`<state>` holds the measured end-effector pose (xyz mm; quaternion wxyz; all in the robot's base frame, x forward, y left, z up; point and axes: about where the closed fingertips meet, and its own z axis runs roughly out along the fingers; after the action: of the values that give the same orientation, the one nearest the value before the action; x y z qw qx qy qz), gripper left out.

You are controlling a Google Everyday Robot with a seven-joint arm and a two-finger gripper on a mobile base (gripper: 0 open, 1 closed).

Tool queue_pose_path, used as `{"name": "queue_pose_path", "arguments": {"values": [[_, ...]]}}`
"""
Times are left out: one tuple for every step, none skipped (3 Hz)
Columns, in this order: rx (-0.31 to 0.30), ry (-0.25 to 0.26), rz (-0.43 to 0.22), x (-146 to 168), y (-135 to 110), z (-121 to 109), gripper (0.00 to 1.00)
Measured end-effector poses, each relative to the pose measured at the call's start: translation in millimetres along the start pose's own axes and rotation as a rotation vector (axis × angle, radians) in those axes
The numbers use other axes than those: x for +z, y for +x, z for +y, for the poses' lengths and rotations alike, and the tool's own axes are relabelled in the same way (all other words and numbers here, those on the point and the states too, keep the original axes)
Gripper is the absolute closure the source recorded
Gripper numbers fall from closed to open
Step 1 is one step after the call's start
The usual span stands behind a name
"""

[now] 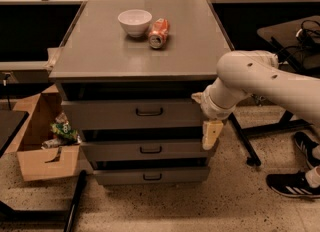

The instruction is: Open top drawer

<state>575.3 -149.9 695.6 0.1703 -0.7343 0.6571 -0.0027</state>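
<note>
The gripper (pixel 211 134) hangs pointing down at the cabinet's (pixel 70 88) right front corner; it is open. The top drawer (pixel 115 115) lies just left of it and slightly above, its dark handle (pixel 149 111) well to the left. Further up and left, a white bowl (pixel 134 22) and a tipped red can (pixel 158 32) sit on the tabletop (pixel 100 51)

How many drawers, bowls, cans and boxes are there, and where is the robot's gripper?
drawers: 3 (top drawer, middle drawer, bottom drawer)
bowl: 1
can: 1
box: 1
total: 6
The gripper hangs at the drawers' right edge, below the top drawer's front.
</note>
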Motion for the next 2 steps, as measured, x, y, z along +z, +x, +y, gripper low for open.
{"name": "queue_pose_path", "arguments": {"values": [[0.018,0.018,0.002,20.7,17.1,-23.1,0.00],[0.024,0.024,0.000,38.3,26.7,-42.3,0.00]]}}
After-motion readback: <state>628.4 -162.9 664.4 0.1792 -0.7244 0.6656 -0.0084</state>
